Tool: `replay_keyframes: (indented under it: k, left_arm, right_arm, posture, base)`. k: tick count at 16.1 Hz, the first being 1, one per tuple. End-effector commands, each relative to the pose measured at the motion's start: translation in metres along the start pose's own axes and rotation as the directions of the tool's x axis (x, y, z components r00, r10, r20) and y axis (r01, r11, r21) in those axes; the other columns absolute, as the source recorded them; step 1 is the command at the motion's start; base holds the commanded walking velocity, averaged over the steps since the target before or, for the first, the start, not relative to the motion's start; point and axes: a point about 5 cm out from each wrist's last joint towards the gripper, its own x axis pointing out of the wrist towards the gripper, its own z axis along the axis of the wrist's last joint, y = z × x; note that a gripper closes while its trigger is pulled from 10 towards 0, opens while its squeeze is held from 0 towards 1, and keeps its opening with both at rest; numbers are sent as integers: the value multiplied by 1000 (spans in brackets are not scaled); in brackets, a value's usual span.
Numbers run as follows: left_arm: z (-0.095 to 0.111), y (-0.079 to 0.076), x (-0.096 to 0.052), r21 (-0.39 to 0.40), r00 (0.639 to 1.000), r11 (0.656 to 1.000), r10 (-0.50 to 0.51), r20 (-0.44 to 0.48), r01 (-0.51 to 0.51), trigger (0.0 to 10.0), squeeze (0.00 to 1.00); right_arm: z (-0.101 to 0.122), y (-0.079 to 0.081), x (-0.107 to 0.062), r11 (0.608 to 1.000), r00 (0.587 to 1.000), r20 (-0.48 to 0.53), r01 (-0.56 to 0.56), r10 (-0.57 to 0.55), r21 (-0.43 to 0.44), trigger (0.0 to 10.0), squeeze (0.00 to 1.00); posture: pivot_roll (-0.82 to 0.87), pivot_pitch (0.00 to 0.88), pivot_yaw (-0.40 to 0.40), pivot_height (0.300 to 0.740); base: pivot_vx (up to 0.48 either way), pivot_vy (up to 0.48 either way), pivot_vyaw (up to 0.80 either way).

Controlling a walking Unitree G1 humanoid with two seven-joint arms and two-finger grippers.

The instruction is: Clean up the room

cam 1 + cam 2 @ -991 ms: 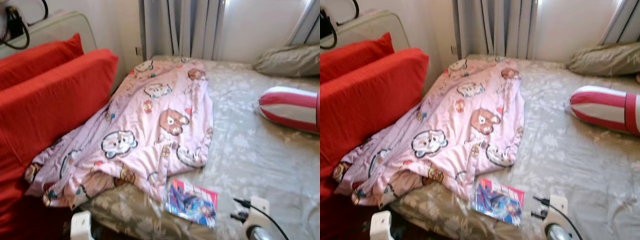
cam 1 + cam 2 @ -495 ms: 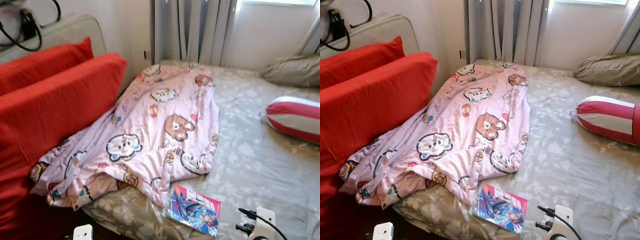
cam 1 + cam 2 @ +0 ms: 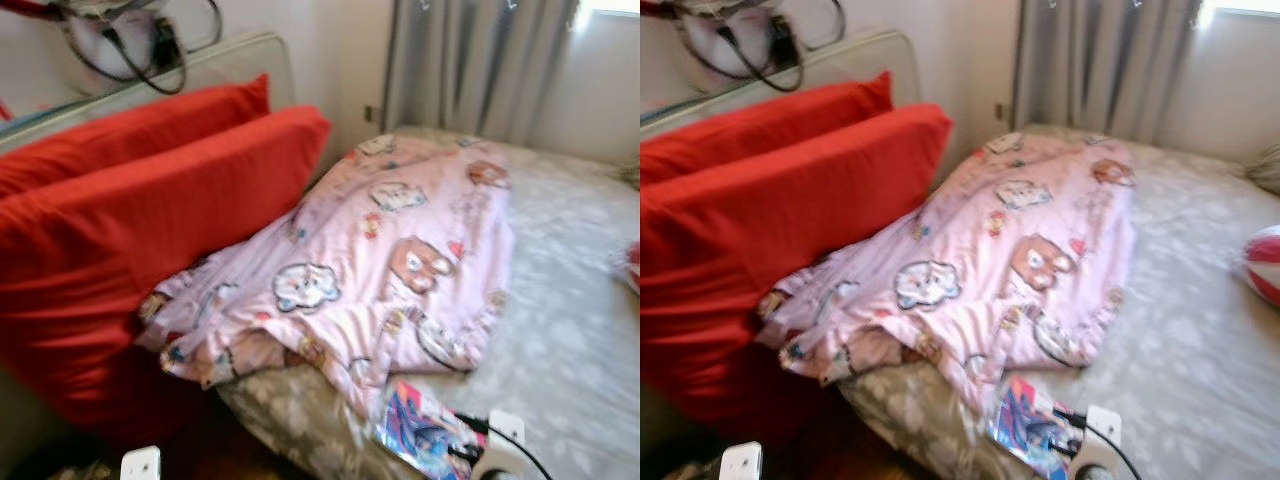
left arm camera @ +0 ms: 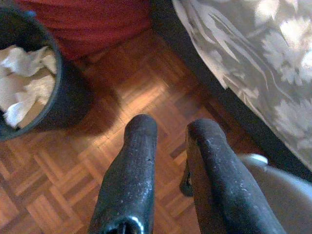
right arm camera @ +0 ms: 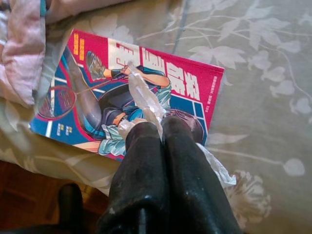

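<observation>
My right gripper (image 5: 162, 127) is shut on a crumpled clear plastic wrapper (image 5: 141, 95) and hovers just above a red and blue magazine (image 5: 83, 97). The magazine (image 3: 420, 440) lies at the near edge of the bed (image 3: 570, 330), beside a rumpled pink cartoon blanket (image 3: 400, 250). My left gripper (image 4: 170, 131) hangs low over the parquet floor (image 4: 146, 92), its fingers slightly apart with nothing between them. In the left wrist view a dark waste bin (image 4: 68, 97) with crumpled white paper (image 4: 24, 83) inside stands on the floor by the bed's side.
Two big red cushions (image 3: 130, 250) lean against a headboard on the left, with a bag (image 3: 120, 45) on top. Grey curtains (image 3: 470, 60) hang behind the bed. A red and white striped bolster (image 3: 1265, 265) lies at the far right.
The whole picture has shifted right and blurred, so the camera has turned left. The cushions now take up more of the view and the bolster shows only at the right edge.
</observation>
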Motion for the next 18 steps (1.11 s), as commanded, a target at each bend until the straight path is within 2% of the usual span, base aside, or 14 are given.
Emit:
replay_keyframes:
  k: [1, 7, 15, 18]
  left_arm:
    - [-9, 3, -3, -2, 1000, 1000, 11, -27, -11, 10000, 0]
    - [-15, 2, -5, -44, 999, 999, 31, -37, -32, 10000, 0]
    - [-29, -16, -6, -68, 997, 998, -2, -71, -3, 10000, 0]
    - [-31, -23, -7, -73, 998, 997, -16, -66, 11, 10000, 0]
  right_arm:
    - [1, -2, 0, 1000, 1000, -3, 3, -3, -16, 10000, 0]
    - [1, -6, 0, 999, 1000, -13, -3, 3, -48, 10000, 0]
    - [9, -22, -1, 998, 999, 8, 48, -48, -36, 10000, 0]
    - [10, -28, -2, 997, 999, 3, 42, -42, -66, 10000, 0]
  posture:
    - [40, 0, 5, 740]
    - [49, 0, -13, 740]
    - [34, 0, -32, 740]
    - [53, 0, -64, 740]
  base:
    - [0, 0, 794]
    - [0, 0, 794]
    - [0, 0, 794]
    - [0, 0, 800]
